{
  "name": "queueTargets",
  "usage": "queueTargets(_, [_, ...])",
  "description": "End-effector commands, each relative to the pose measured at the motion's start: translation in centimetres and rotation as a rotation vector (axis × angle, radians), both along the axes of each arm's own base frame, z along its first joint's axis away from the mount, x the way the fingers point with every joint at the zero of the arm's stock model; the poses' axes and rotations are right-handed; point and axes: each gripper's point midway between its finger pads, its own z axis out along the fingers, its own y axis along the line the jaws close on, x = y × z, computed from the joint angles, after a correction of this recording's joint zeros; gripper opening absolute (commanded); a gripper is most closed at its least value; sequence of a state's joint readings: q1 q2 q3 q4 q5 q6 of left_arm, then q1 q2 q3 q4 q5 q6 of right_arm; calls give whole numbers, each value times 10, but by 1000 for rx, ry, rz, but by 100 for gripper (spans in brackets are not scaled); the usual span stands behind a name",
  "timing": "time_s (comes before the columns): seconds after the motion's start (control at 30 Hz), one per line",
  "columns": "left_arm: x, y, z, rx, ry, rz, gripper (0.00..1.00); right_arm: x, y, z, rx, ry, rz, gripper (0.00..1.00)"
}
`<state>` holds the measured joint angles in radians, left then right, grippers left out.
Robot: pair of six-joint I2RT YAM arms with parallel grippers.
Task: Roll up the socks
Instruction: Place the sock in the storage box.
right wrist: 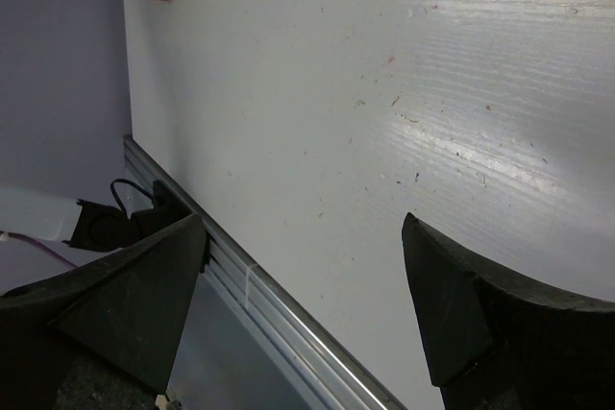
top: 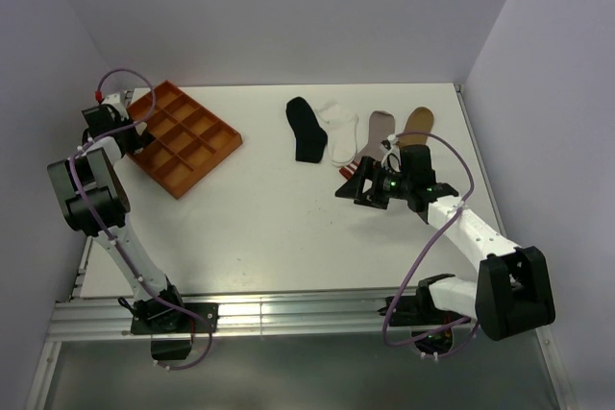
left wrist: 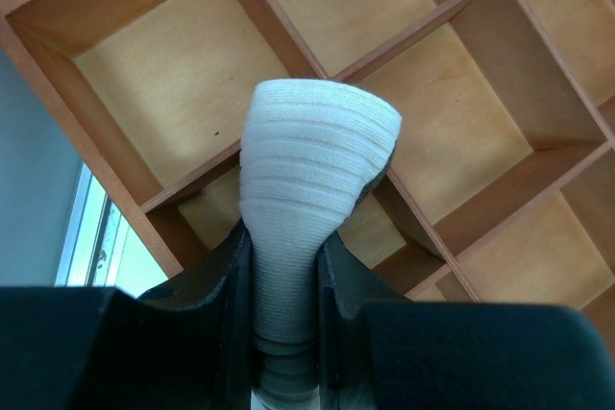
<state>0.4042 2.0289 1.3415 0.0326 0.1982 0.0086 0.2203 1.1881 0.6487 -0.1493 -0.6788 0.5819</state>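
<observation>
You had a narrow strip of open table between the orange tray and the flat socks. Tray dividers stood beneath the rolled sock in your left gripper, seemingly close.

left arm / right arm: white links, black joint housings, looped purple cables. left claw, right claw: black, wedge-shaped.

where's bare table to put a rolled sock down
The widest bare stretch is the table middle and near side, between the orange tray and the right gripper. A narrower gap separates tray and black sock. The far right is crowded with socks.
</observation>
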Motion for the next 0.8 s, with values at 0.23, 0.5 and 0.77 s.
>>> queueTargets(0.23, [-43,17,-71,4,296,103,0,9,3,22,5,-94,27,90])
queueTargets(0.5, [-68,31,-97,69,445,151,0,9,3,20,3,-93,27,90])
queueTargets(0.77, [-85,32,-105,94,513,148,1,9,-3,19,-47,-109,18,90])
